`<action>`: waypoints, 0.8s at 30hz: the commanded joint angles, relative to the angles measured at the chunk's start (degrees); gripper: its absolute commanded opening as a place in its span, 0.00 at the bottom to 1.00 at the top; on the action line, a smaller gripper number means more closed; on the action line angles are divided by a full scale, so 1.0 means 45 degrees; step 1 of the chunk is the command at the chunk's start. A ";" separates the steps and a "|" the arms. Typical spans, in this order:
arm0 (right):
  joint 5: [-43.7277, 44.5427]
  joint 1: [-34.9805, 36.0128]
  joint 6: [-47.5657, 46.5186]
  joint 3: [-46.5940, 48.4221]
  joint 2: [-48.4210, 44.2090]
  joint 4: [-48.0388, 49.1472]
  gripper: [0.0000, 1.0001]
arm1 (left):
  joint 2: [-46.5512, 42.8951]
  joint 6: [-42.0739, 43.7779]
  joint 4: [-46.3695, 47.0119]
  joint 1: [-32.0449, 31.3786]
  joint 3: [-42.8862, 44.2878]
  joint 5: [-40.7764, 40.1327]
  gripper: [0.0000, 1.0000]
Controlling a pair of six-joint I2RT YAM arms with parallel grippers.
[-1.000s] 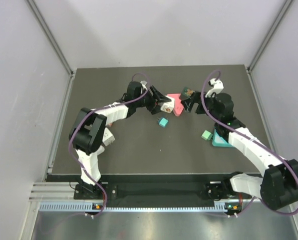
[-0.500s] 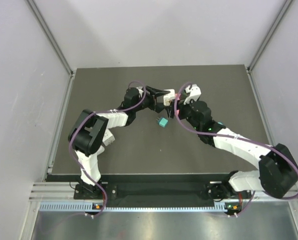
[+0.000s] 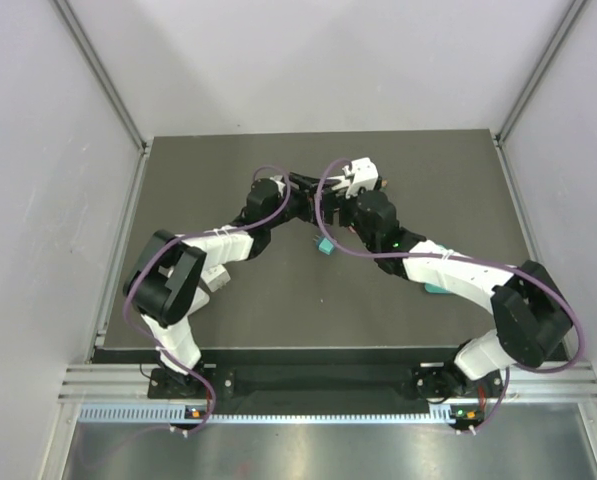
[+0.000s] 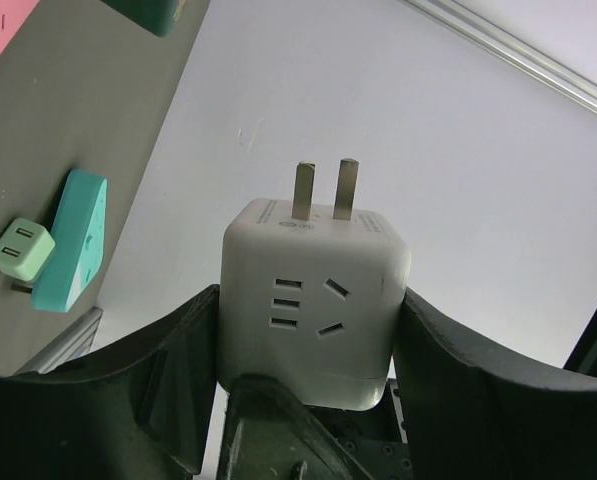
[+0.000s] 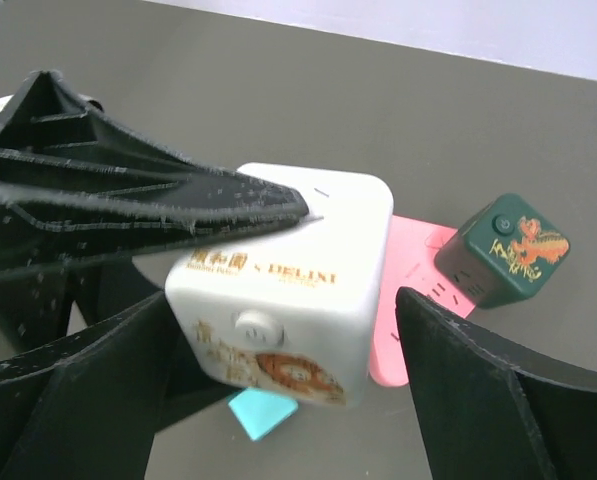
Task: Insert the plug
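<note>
My left gripper (image 4: 308, 335) is shut on a white cube plug adapter (image 4: 313, 290), its two metal prongs pointing up and away from the wrist. The right wrist view shows the same white cube (image 5: 288, 290) with gold lettering, one left finger (image 5: 148, 205) lying across its top. My right gripper (image 5: 288, 320) is open, its jaws standing either side of the cube with a gap on the right. A pink socket strip (image 5: 418, 300) lies on the mat behind the cube. In the top view both grippers meet near the table's back centre (image 3: 328, 192), and the cube is mostly hidden there.
A dark green cube (image 5: 503, 250) sits beside the pink strip. A small teal cube (image 3: 324, 246) lies on the mat just below the grippers. A teal wedge (image 4: 73, 240) and a light green cube (image 4: 20, 248) lie to the right, partly under the right arm.
My right arm has swung left across the table to the left gripper, and its jaws now flank the white cube. The left gripper has lifted the cube and shifted slightly back.
</note>
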 commanded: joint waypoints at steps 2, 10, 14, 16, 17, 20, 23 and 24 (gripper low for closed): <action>0.0836 0.0368 -0.0686 0.1083 0.0486 0.0485 0.77 | -0.0799 -0.0385 0.0637 -0.0116 -0.0194 -0.0394 0.00; 0.0994 0.0467 -0.1663 0.1162 0.0312 0.0076 0.00 | -0.0898 0.0491 0.0699 0.0001 -0.0039 -0.0006 0.49; -0.0818 -0.0234 -0.2697 0.1337 -0.0001 -0.1343 0.00 | -0.0858 0.1274 -0.0026 0.0157 0.0158 0.0815 0.77; -0.2532 -0.1168 -0.2931 0.1786 -0.0021 -0.2264 0.00 | -0.0917 0.1333 0.0110 0.0294 -0.0134 0.1147 0.78; -0.3045 -0.1503 -0.2971 0.1884 -0.0021 -0.2617 0.00 | -0.1111 0.1372 0.0226 0.0372 -0.0561 0.1226 0.78; -0.5331 -0.3006 -0.3108 0.2099 -0.0021 -0.3517 0.00 | -0.1696 0.1995 -0.0471 0.0587 -0.0956 0.1206 0.82; -0.7381 -0.4393 -0.3381 0.2372 0.0193 -0.4277 0.00 | -0.1932 0.3381 -0.2229 0.0860 -0.0606 0.1558 0.84; -0.7889 -0.4725 -0.3478 0.2934 0.0387 -0.4590 0.00 | -0.1991 0.4080 -0.2891 0.0919 -0.0566 0.1655 0.84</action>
